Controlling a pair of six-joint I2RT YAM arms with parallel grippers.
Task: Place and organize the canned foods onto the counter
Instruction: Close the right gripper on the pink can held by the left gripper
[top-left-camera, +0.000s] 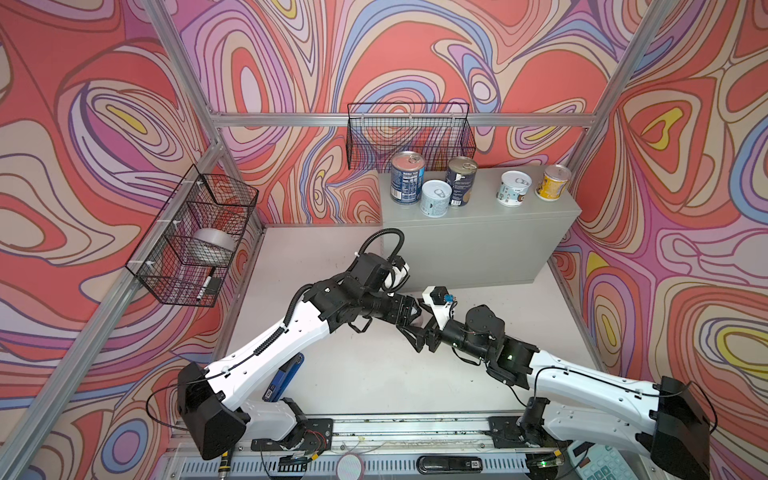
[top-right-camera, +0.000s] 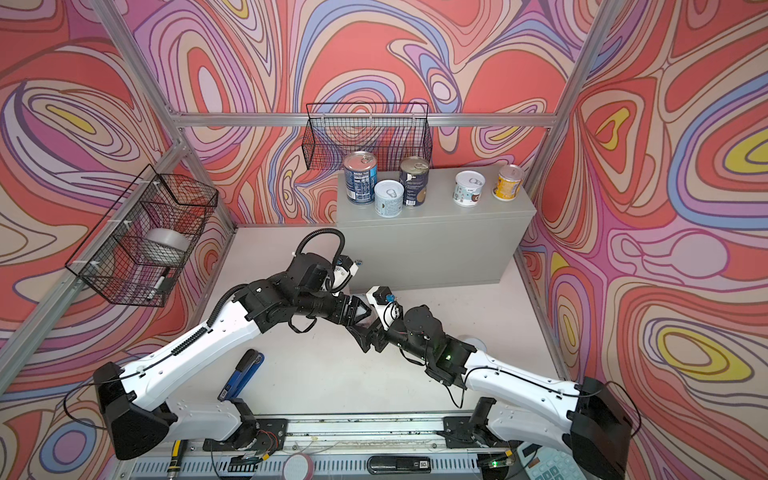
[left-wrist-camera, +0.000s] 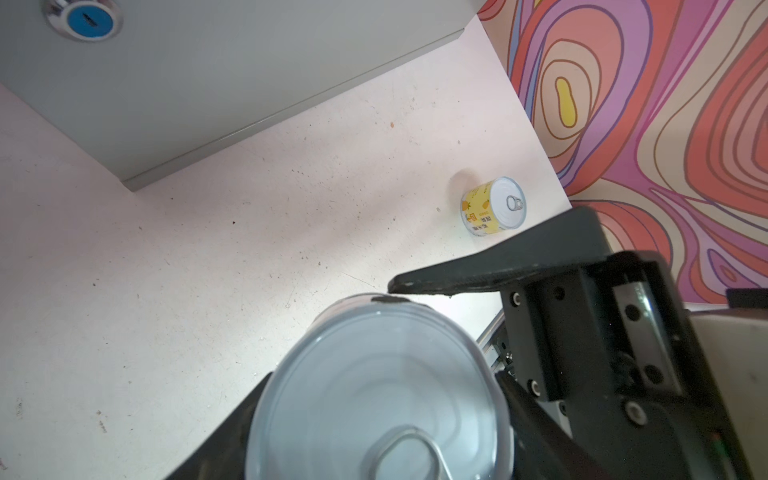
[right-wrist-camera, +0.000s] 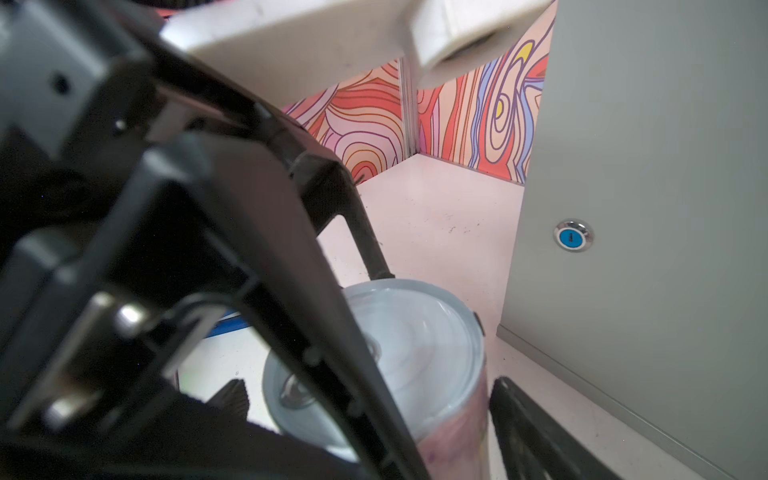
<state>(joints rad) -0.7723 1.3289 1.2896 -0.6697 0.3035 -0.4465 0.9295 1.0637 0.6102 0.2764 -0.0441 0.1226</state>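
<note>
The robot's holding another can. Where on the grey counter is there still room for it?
Bare spots on the counter: the gap between the right-hand dark blue can and the white-teal can, and the front strip before it and the yellow can. The left end is crowded: the left-hand dark blue can, the pale blue can and the right-hand one stand close together.

Table (top-left-camera: 374, 374): pale, scuffed.
On table: counter (top-left-camera: 478, 245) at back right; blue tool (top-left-camera: 286, 376) at front left; loose yellow can (left-wrist-camera: 492, 205) near the right wall (left-wrist-camera: 665, 124).
Counter top, left group: dark can (top-left-camera: 407, 176), second dark can (top-left-camera: 460, 180), pale blue can (top-left-camera: 435, 197) in front between them (all upright).
Counter top, right: white can (top-left-camera: 514, 188) beside yellow can (top-left-camera: 552, 182), apart from the group.
</note>
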